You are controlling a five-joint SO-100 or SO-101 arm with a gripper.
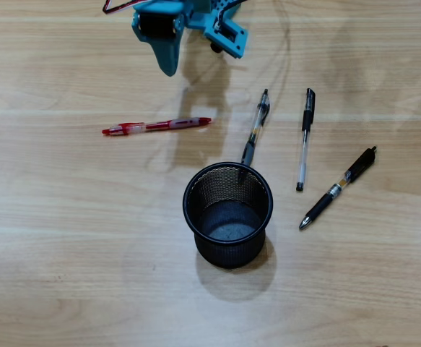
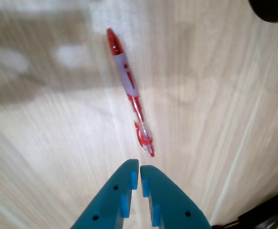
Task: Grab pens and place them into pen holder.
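- The red pen lies flat on the wooden table at about 10 o'clock from the pen holder, well apart from it.
- The teal gripper hangs above the table with its fingers pressed together on nothing; in the wrist view the red pen sits at 12 o'clock, just beyond the fingertips.
- The holder stands upright, nothing inside.
- A clear pen with black ends touches the holder's rim at 12 o'clock.
- A second clear pen lies at 2 o'clock.
- The black pen rests at 3 o'clock.
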